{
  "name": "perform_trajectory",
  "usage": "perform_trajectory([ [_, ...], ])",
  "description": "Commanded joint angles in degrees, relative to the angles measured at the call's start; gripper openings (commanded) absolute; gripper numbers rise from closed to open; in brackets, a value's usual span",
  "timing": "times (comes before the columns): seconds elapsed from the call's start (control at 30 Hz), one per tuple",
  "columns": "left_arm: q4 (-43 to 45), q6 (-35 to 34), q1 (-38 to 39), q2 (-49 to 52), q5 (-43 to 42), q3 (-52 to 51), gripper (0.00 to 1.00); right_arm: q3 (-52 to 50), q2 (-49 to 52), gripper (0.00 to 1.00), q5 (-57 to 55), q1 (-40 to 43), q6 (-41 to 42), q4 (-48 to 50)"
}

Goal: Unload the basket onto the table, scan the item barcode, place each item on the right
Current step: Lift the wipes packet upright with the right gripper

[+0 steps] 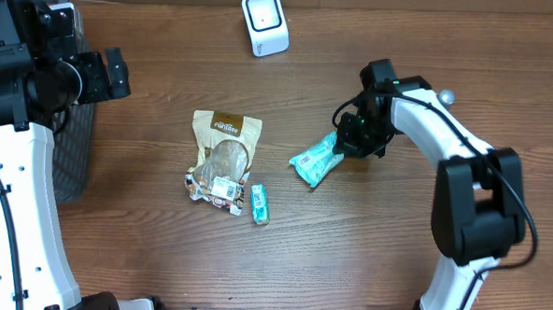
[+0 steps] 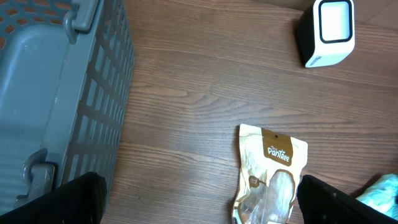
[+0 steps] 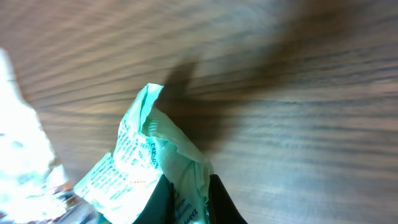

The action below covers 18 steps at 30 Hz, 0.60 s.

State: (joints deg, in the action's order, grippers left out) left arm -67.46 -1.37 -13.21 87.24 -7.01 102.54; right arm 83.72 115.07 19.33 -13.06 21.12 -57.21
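Teal, crinkled plastic marks the snack packet (image 1: 316,159) to be scanned, which is shown lying on the brown wooden table (image 1: 365,271) right of centre, its right end pinched between the closed-down fingers of the right gripper (image 1: 354,140). The left gripper (image 1: 112,73) is held spread wide and empty beside the grey slatted plastic basket (image 1: 75,156) at the table's left edge. Slippage is judged the main hazard: only a thin fold of film appears to be caught, and it could be pulled free once the packet is lifted. The barcode could also be turned away from the white box-shaped scanner (image 1: 265,22), which is set at the far edge, well apart from the packet. The pinch itself is shown best by the right wrist view, where film is seen bunched between the dark fingertips (image 3: 157,202); overhead the packet's end is seen running in between them. The tan stand-up pouch (image 1: 222,153) and small green wrapped bar (image 1: 259,203) are seen together only from overhead. No barcode on the packet can be made out in any view.
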Motion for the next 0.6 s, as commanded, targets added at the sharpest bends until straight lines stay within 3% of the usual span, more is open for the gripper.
perform_trajectory([
  [0.0,0.13,-0.35,0.15,0.13,0.11,0.63,1.00,2.62,-10.84,0.04,1.86,0.07,-2.43,0.09],
  [0.23,0.15,-0.35,0.15,0.13,0.11,0.63,1.00,2.62,-21.51,0.04,9.70,0.02,-7.72,-3.10],
  [0.57,0.15,-0.35,0.15,0.13,0.13,0.63,1.00,2.60,-22.69,0.04,9.90,0.00,-7.72,-9.09],
])
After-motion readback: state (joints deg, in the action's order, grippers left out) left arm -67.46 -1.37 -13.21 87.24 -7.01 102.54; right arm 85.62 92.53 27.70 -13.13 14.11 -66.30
